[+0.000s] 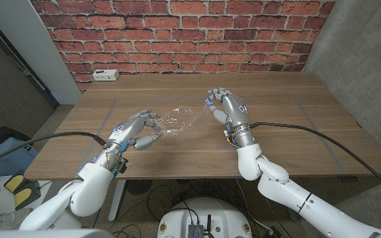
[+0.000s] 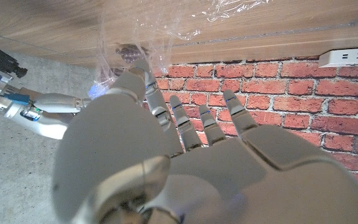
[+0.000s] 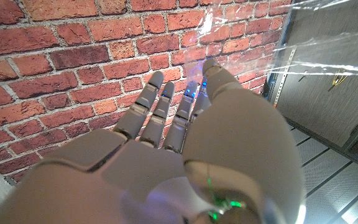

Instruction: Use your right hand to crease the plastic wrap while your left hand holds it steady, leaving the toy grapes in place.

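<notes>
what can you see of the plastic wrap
The plastic wrap is a clear, crinkled, glossy sheet held up in the air between the two hands. The left hand pinches its near edge; in the left wrist view a small dark lump shows through it. The right hand pinches its far end.

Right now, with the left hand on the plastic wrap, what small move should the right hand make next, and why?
Probably keep the right hand's grip and draw it back from the left hand, stretching the plastic wrap. The left hand already touches the wrap's near end, while the right hand pinches its far edge, holding it up off the table.
</notes>
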`<state>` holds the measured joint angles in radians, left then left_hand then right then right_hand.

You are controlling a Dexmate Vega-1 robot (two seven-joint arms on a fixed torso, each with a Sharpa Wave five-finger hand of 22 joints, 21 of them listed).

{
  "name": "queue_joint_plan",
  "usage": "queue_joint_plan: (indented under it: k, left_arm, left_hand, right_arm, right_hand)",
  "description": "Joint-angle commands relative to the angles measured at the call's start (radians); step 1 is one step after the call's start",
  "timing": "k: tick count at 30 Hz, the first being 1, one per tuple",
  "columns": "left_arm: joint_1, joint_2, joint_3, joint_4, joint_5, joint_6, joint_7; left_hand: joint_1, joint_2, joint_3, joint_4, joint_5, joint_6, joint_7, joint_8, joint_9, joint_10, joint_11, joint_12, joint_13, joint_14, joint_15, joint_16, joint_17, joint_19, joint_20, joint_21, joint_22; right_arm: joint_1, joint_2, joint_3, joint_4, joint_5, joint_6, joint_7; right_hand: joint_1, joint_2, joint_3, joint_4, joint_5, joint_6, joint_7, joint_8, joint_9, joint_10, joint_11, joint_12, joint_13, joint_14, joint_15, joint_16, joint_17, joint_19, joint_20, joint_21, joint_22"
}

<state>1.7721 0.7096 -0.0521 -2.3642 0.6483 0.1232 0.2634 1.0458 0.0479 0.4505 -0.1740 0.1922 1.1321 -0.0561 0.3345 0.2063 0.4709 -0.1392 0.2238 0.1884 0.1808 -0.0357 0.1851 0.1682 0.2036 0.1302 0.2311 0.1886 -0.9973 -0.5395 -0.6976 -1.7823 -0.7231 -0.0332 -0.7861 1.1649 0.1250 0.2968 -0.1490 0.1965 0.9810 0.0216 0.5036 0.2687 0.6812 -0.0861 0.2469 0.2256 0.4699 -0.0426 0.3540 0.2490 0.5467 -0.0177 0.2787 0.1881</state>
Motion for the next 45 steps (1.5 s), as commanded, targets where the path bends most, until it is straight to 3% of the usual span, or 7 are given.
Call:
queue_joint_plan:
  k: [1,5,13,23,45]
  left_arm:
    - [-0.038,-0.014,0.025,0.059,-0.027,0.015,0.053]
    - [-0.045,-0.022,0.021,0.082,-0.069,0.002,0.077]
    - [-0.074,-0.038,0.049,0.115,-0.037,0.034,0.167]
    - [-0.126,-0.025,0.072,0.158,-0.038,0.081,0.214]
    - [-0.216,0.059,0.119,0.205,-0.094,0.166,0.209]
  left_hand:
    - [0.013,-0.002,0.005,0.002,0.006,0.097,0.102,0.004,0.007,0.008,-0.001,-0.002,0.006,0.010,-0.018,0.002,0.001,0.013,0.000,0.002,0.004]
    - [0.016,0.000,0.006,0.002,0.007,0.104,0.109,0.007,0.010,0.010,0.002,-0.003,0.006,0.011,-0.017,0.002,0.001,0.015,0.000,0.002,0.004]
    - [0.021,0.001,0.007,0.001,0.009,0.102,0.114,0.007,0.016,0.015,0.000,-0.003,0.006,0.015,-0.020,0.002,0.000,0.021,-0.001,0.005,0.004]
    - [0.025,-0.002,0.006,0.001,0.010,0.103,0.112,0.004,0.017,0.017,-0.005,-0.004,0.006,0.031,-0.030,0.005,0.000,0.032,-0.010,0.008,0.004]
    - [0.025,-0.004,0.000,0.005,0.008,0.099,0.103,-0.007,0.012,0.013,-0.004,-0.009,0.006,0.035,-0.034,0.001,0.001,0.036,-0.012,0.009,0.006]
  right_arm:
    - [0.091,0.067,-0.046,0.123,0.001,0.022,-0.040]
    - [0.121,0.086,-0.059,0.164,0.009,0.033,-0.060]
    - [0.185,0.125,-0.084,0.253,0.030,0.064,-0.096]
    - [0.262,0.161,-0.117,0.345,0.054,0.094,-0.106]
    - [0.351,0.188,-0.172,0.435,0.070,0.120,-0.081]
  right_hand:
    - [0.002,0.003,-0.003,-0.001,0.005,0.007,0.003,0.004,0.002,0.012,0.002,-0.002,0.002,0.012,-0.168,0.000,0.002,0.008,0.002,0.003,0.003]
    - [0.002,0.003,-0.003,-0.001,0.004,0.009,0.005,0.005,0.001,0.013,0.003,-0.003,0.002,0.015,-0.169,0.001,0.003,0.010,0.001,0.004,0.003]
    - [0.002,0.003,-0.003,-0.001,0.004,0.010,0.005,0.005,-0.001,0.018,0.001,-0.002,0.002,0.019,-0.169,0.001,0.004,0.011,0.001,0.004,0.003]
    - [0.002,0.004,-0.004,-0.001,0.004,0.009,0.005,0.005,-0.002,0.022,0.002,-0.002,0.002,0.023,-0.170,0.002,0.006,0.012,0.000,0.005,0.003]
    - [0.003,0.003,-0.004,-0.002,0.004,0.007,0.004,0.008,-0.003,0.024,-0.001,-0.004,0.003,0.026,-0.170,-0.003,0.008,0.012,0.000,0.005,0.003]
